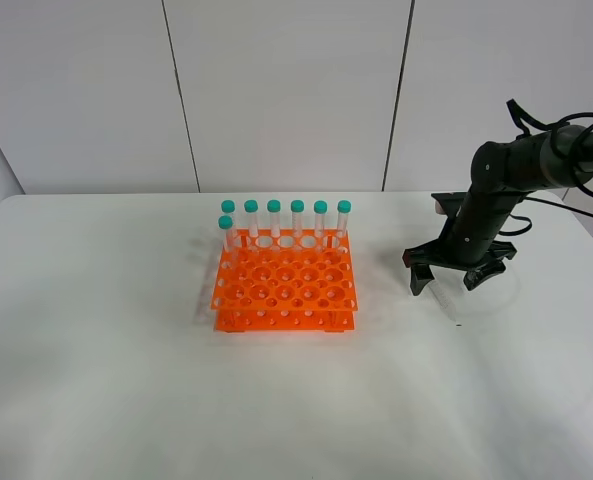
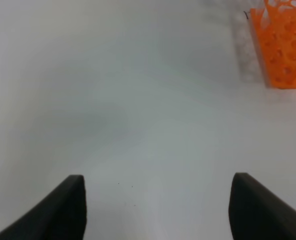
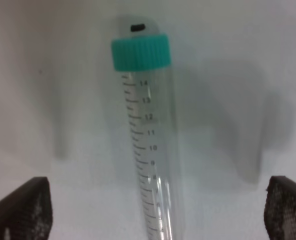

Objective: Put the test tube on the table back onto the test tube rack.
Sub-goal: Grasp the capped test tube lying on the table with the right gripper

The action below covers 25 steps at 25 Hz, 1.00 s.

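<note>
Right pincer [image 1: 445, 285] first: its two dark fingers [image 3: 25, 210] are spread wide, one on either side of the test tube [image 3: 148, 150]. I see bare surface between each finger and the tube, so nothing is pinched or touched. The tube lies flat on the table [image 1: 126, 380], right of centre in the high view, where it shows only as a faint clear streak below the gripper. The right wrist view gives what the high camera cannot: the teal cap [image 3: 141, 51] near the top of the frame and printed graduations running down the barrel, with the tip cut off at the bottom edge. The test tube rack [image 1: 284, 285] stands at the centre of the high view, well apart to the left of the tube, with seven capped tubes [image 1: 297, 220] in its far rows. Left pincer [image 2: 157, 210] appears only in its own wrist view — fingers wide apart over bare table, holding nothing, the rack's orange corner at upper right.
</note>
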Tool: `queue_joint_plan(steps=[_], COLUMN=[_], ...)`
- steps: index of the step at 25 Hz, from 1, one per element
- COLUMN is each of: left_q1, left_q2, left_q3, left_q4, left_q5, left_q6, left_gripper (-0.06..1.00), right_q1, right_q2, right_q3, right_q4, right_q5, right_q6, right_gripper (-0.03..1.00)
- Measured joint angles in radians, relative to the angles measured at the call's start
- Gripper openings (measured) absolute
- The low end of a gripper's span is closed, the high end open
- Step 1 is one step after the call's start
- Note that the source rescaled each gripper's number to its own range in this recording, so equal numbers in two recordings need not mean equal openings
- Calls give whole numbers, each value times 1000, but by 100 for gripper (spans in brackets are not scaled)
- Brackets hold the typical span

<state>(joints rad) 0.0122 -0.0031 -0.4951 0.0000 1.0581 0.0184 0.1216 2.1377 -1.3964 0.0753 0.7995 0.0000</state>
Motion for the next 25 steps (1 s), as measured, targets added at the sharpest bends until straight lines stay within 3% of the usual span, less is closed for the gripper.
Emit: queue_joint_plan(steps=[13,15,17,20,21,25], left_q1=[0,0,0,0,0,0], left_q2=[0,0,0,0,0,0], left_q3=[0,0,0,0,0,0], left_q4=[0,0,0,0,0,0], left_q5=[0,0,0,0,0,0], left_q6=[0,0,0,0,0,0], left_gripper=[96,96,96,96,96,96], right_q1=[0,0,0,0,0,0], right_q2=[45,47,47,48,49,51], right_q3=[-8,-8,-8,-9,-15,-65], right_q4=[-10,-17,-21,-18,-13,-8], right_q5=[17,20,26,32,34,70], right_q6=[0,0,0,0,-10,-52], right_gripper=[89,79,57,5,0,2])
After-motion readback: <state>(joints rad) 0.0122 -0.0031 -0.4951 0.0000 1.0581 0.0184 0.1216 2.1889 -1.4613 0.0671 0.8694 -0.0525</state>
